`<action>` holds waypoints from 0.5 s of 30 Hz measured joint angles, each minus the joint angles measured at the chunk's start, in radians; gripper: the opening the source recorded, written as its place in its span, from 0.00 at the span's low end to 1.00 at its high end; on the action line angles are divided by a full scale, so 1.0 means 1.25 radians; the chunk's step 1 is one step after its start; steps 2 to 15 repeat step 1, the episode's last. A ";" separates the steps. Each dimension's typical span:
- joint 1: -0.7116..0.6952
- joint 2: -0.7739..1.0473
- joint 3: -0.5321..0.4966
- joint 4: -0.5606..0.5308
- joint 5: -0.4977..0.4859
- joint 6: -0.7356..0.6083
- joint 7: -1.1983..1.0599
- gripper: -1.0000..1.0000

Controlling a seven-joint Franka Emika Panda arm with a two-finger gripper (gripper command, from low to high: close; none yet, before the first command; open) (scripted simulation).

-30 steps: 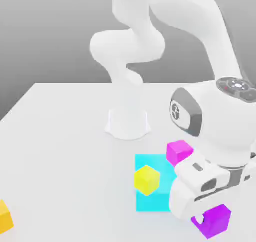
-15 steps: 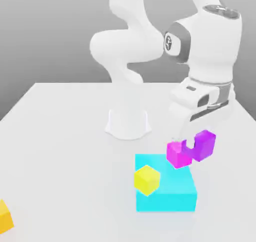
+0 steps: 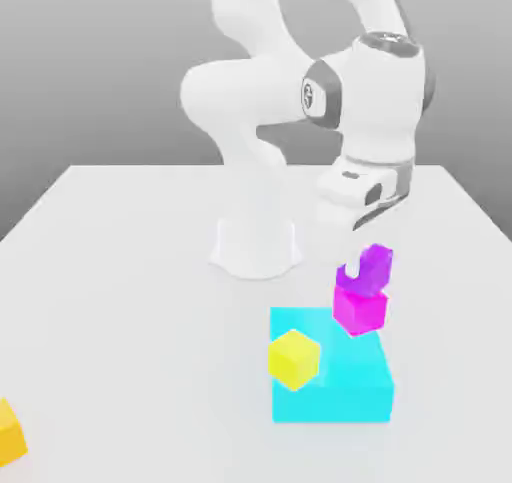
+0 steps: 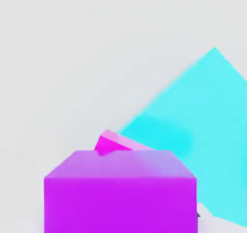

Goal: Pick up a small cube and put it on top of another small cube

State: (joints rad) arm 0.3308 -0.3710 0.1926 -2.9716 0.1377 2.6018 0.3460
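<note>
The violet-purple cube (image 3: 375,267) sits right of centre in the exterior view, a small bluish-purple block held in the gripper above the magenta-pink cube (image 3: 360,309). Its upper left part is hidden behind a white finger, so only its lower part and right side show. It is roughly level, shifted slightly toward the exterior view's right relative to the cube beneath. In the hand view the violet-purple cube (image 4: 120,191) is at the lower centre, flat front face toward the camera, paler top face above. The magenta-pink cube (image 4: 113,144) peeks out just behind its top edge. In the exterior view the magenta-pink cube is the same size, pinker, and upright.
</note>
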 joint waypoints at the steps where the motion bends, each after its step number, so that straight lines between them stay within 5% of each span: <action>1: 0.000 0.000 0.000 0.000 0.000 0.000 0.000 1.00; 15: 0.000 0.000 0.000 0.000 0.000 0.000 0.000 1.00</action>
